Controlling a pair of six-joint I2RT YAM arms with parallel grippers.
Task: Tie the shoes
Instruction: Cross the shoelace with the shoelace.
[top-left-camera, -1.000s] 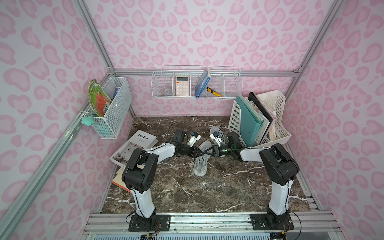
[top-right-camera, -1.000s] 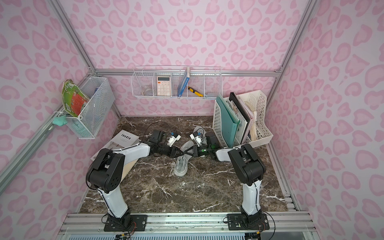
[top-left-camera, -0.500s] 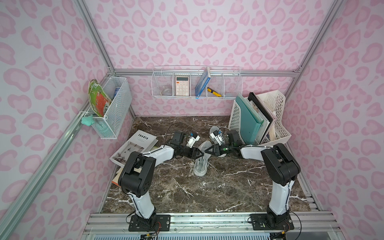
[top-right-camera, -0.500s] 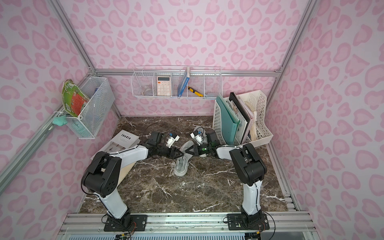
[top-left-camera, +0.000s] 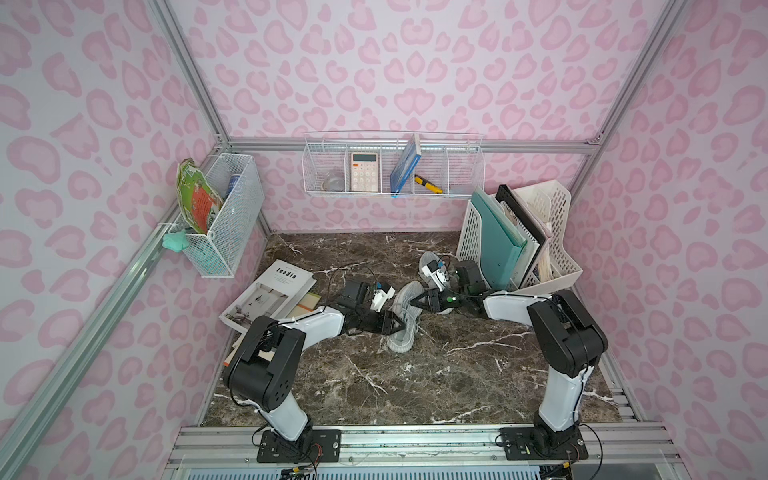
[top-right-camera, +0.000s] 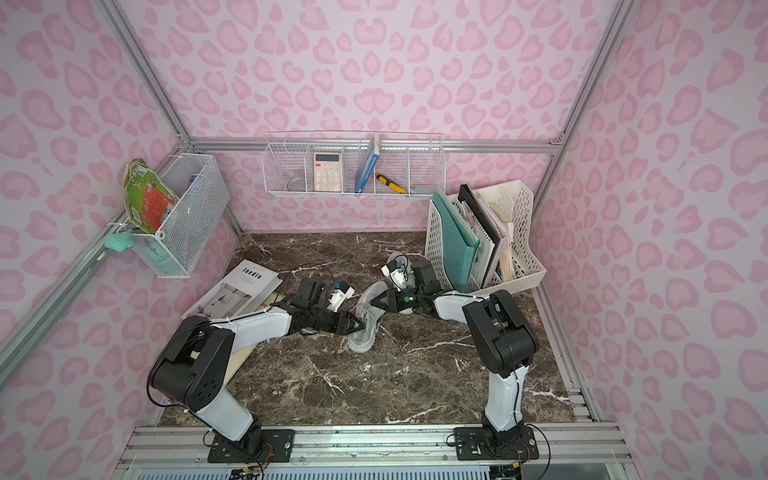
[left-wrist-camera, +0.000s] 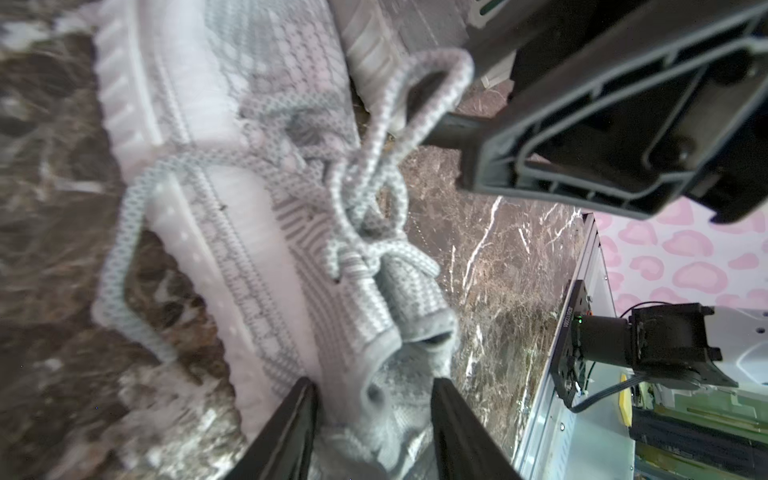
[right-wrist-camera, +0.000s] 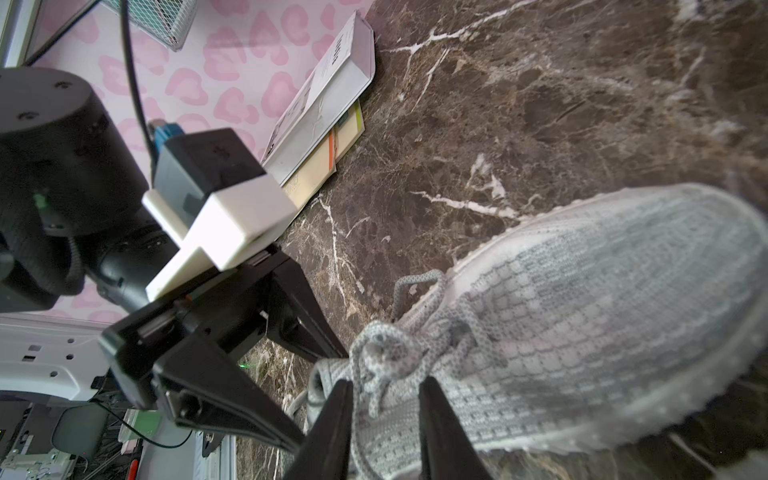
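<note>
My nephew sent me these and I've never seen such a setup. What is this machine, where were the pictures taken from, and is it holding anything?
Two robot arms, the left arm and the right arm, stand at a marble table. Two pictures look down from above; two come from cameras on the wrists. Between the arms lies a grey shoe, its laces knotted; a second shoe sits behind it by a file rack, with books on the robot's left. Both arms' jaws stand open, astride the grey shoe, and seem to grip nothing.
</note>
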